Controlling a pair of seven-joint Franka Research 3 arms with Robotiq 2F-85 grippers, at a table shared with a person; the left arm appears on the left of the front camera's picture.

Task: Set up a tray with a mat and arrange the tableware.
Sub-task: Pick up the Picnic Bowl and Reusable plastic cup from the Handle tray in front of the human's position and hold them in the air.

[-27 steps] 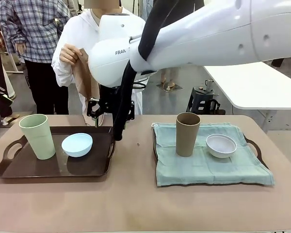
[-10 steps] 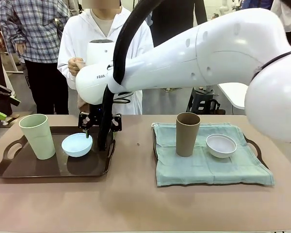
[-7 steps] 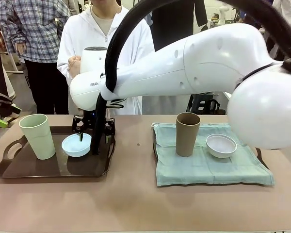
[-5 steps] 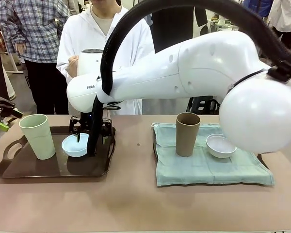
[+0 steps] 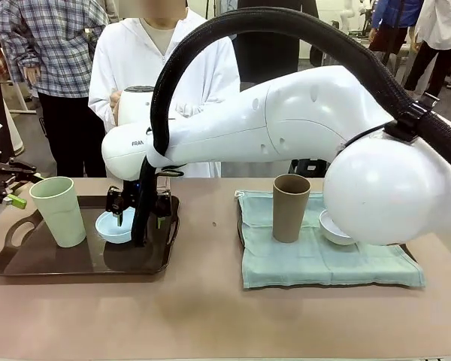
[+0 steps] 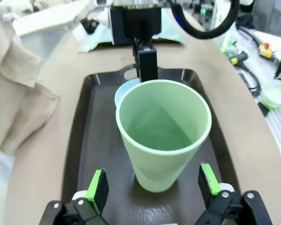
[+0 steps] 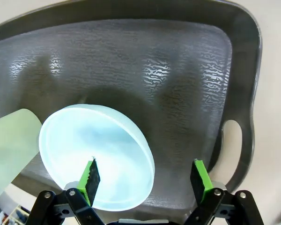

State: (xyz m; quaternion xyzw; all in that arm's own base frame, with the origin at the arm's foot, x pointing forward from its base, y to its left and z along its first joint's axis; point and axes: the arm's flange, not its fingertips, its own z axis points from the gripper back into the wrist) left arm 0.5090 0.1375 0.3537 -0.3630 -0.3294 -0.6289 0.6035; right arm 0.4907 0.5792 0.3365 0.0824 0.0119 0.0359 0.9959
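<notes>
right pincer apart astride blue bowl rim | left pincer apart flanking green cup

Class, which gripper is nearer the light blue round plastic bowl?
Right. The right gripper hangs over the bowl, jaws open; the left gripper sits beyond the tall pale green cup.

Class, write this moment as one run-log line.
right claw open, straddling light blue bowl rim | left claw open, facing pale green cup | both items on dark tray | nothing held
</notes>
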